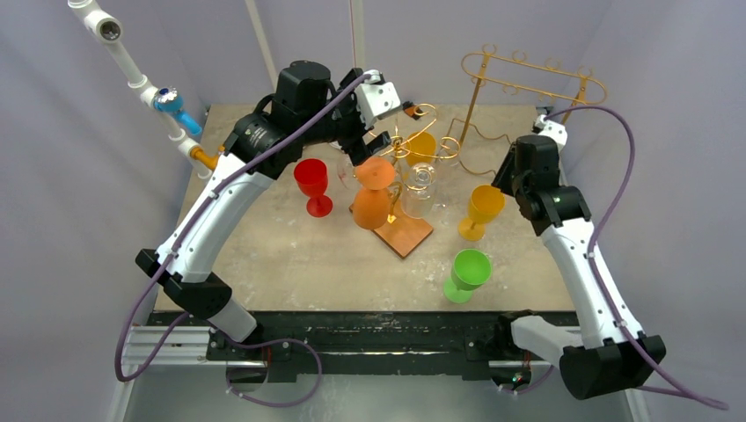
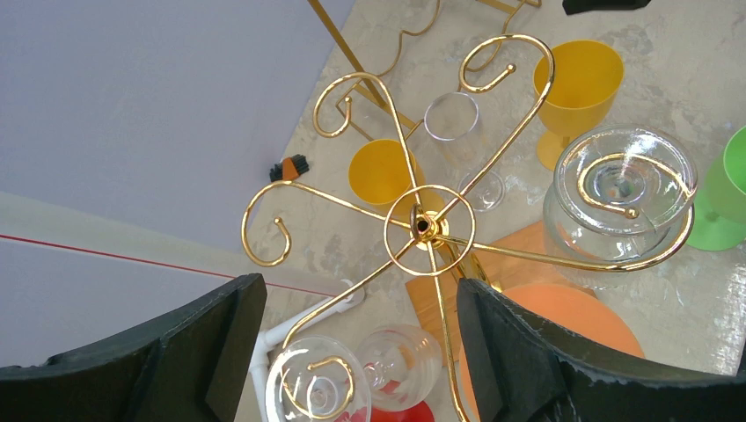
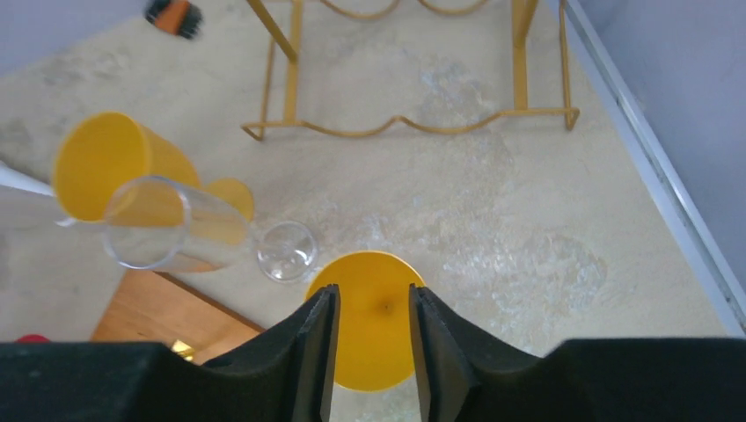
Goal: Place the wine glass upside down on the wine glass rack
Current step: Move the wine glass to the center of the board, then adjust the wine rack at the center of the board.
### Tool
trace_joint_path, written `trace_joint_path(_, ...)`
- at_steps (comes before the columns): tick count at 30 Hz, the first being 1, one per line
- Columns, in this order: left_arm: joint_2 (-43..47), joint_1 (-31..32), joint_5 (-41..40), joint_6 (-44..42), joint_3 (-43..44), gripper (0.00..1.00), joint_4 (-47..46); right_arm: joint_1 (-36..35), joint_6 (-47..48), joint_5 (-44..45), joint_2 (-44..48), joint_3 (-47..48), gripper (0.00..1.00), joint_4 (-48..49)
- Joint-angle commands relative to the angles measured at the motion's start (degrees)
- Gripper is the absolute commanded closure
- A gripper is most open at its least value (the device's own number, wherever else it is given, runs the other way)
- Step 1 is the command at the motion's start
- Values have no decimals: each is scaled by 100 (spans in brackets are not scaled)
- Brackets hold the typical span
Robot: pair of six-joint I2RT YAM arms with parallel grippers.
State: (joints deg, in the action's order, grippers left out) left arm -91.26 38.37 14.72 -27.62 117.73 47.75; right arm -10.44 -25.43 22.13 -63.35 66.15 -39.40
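Observation:
The gold wine glass rack (image 1: 413, 141) with spiral hooks stands on a wooden base (image 1: 406, 236). An orange glass (image 1: 374, 189) and a clear glass (image 1: 420, 186) hang from it upside down. My left gripper (image 1: 374, 132) is open and empty above the rack's hub (image 2: 428, 227); another clear glass (image 2: 318, 382) hangs on a hook below it. My right gripper (image 3: 371, 303) is closing directly above an upright yellow glass (image 3: 374, 330), which also shows in the top view (image 1: 482, 209).
A red glass (image 1: 312, 185) stands left of the rack and a green glass (image 1: 466, 272) near the front. A second yellow glass (image 3: 114, 176) and a clear glass (image 3: 176, 233) are behind the rack. A second gold rack (image 1: 532, 83) stands at the back right. A white pipe (image 1: 141, 83) crosses the back left.

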Motion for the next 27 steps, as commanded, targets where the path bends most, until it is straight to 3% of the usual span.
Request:
trace_joint_path(1, 76, 4, -188, 168, 24, 16, 3, 13, -12, -462, 346, 658, 61, -172)
trace_joint_path(6, 47, 4, -177, 189, 46, 16, -39, -75, -484, -1921, 459, 217, 82, 89)
trace_joint_path(10, 1, 6, -185, 224, 88, 16, -34, -454, -710, -2057, 406, -391, 92, 334)
trace_joint_path(27, -473, 4, 24, 414, 416, 19, -2, -942, -957, -1943, -592, -1597, 97, 1675)
